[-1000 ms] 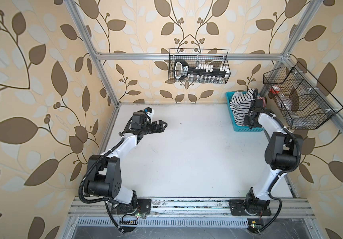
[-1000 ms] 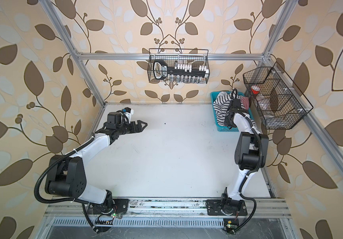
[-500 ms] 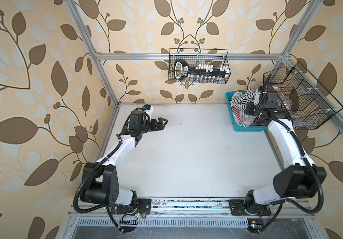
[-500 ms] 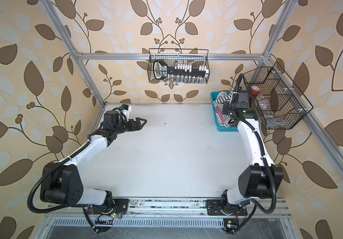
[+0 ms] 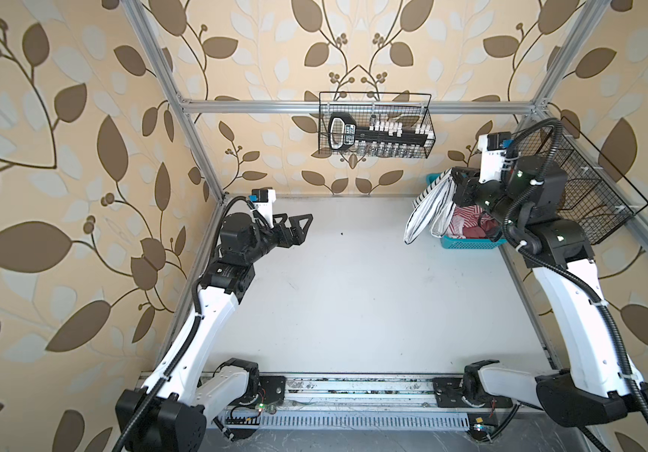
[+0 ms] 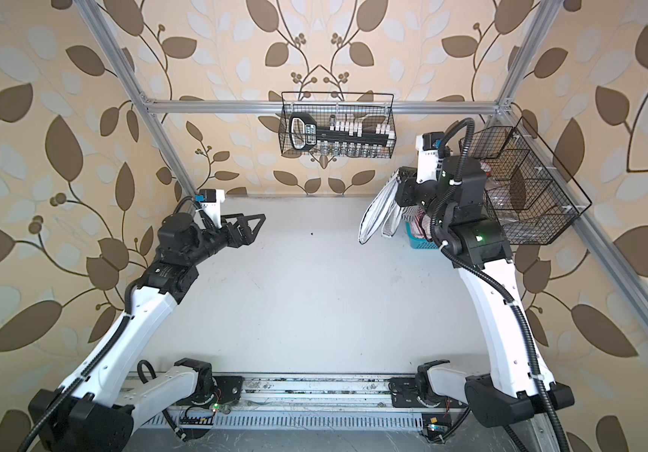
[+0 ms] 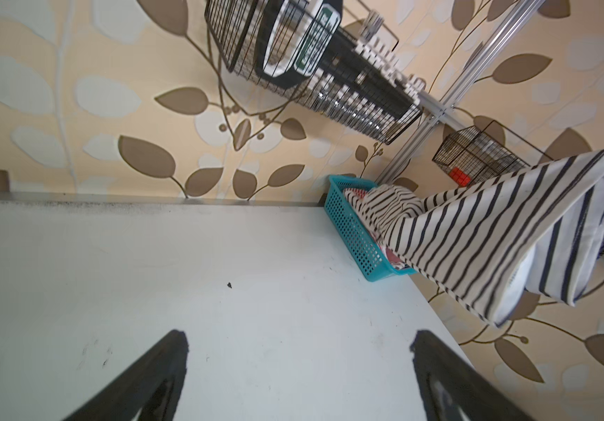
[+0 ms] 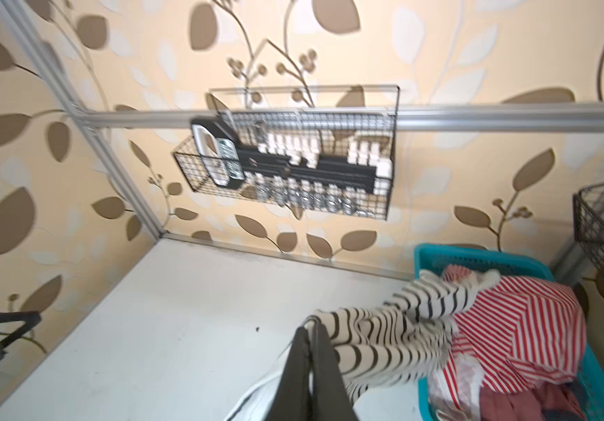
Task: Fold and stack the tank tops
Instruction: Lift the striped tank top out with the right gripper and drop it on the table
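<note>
— Where is there room to move?
— A big stretch of white counter [image 5: 353, 293] lies open in the middle. Walls close it in at the back and on both sides. A metal rail [image 5: 353, 385] runs along the front edge.
— What sits at the edges?
— A blue basket [image 5: 471, 244] sits in the back right corner. The back wire basket [image 5: 375, 125] hangs on the back wall, high over the counter. The side wire basket [image 5: 596, 195] hangs on the right wall.
— What is the right hand [image 8: 309, 330] doing?
— It is pinched tight on the black-striped tank top [image 5: 428, 211], up in the air by the blue basket's left side. The top hangs down from it, over the counter just beside the basket. One end lies in the basket.
— And the red-striped tank top [image 8: 519, 320]?
— It lies bunched up in the blue basket, partly under the black-striped one.
— And the left hand [image 7: 298, 339]?
— It is spread wide and holds nothing. It hangs over the counter near the back left corner, well apart from both tops.
</note>
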